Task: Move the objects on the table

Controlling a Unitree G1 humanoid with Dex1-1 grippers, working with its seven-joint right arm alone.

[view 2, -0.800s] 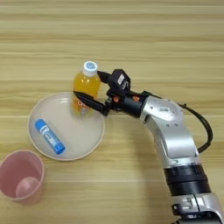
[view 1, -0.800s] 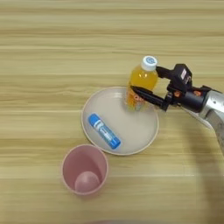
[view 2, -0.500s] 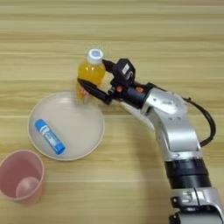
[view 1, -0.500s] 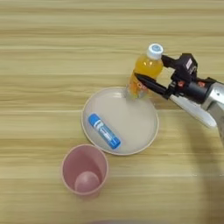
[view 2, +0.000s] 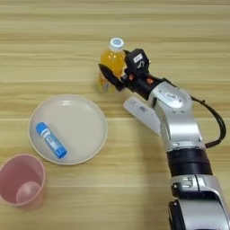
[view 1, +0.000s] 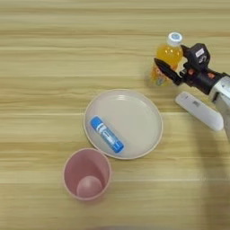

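Since the earlier frames, the orange-juice bottle (view 1: 167,60) has been carried away from the rim of the beige plate (view 1: 148,110) toward 1 o'clock and is now seen clear of the plate, over the bare wooden table (view 1: 45,54). The bottle is pinched between the two black fingers of the right gripper (view 2: 113,75), with its white cap uppermost; whether its base rests on the table cannot be told. The blue tube (view 1: 107,134) is lying inside the plate, toward its 8 o'clock side. A pink cup (view 1: 87,173) stands just beside the plate at 7 o'clock. A white bar-shaped object (view 1: 198,110) lies at 3 o'clock of the plate. The bottle's move appears nearly complete, with release remaining; the tube and plate appear untouched.
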